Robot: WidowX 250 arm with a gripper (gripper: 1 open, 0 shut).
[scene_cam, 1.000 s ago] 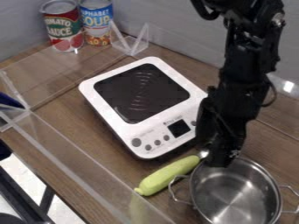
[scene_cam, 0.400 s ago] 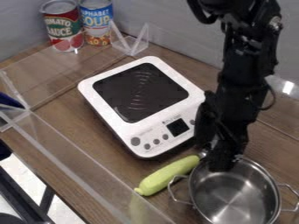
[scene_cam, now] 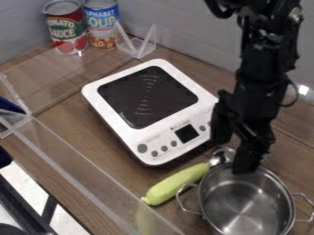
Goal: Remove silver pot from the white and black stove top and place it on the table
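The silver pot (scene_cam: 247, 206) stands upright on the brown table (scene_cam: 73, 83) at the front right, empty, off the stove top. The white stove top (scene_cam: 153, 112) with its black glass square lies bare in the middle, buttons facing the front. My dark gripper (scene_cam: 245, 165) hangs just above the pot's far rim, between the pot and the stove's right corner. Its jaws stand open and hold nothing.
A spoon with a yellow-green handle (scene_cam: 175, 184) lies against the pot's left side, in front of the stove. Two food cans (scene_cam: 81, 25) stand at the back left behind a clear acrylic wall (scene_cam: 138, 41). Another acrylic wall (scene_cam: 73, 170) runs along the front left edge.
The gripper has lifted a little and shifted right, away from the pot's rim. The pot has stayed where it stands on the table.
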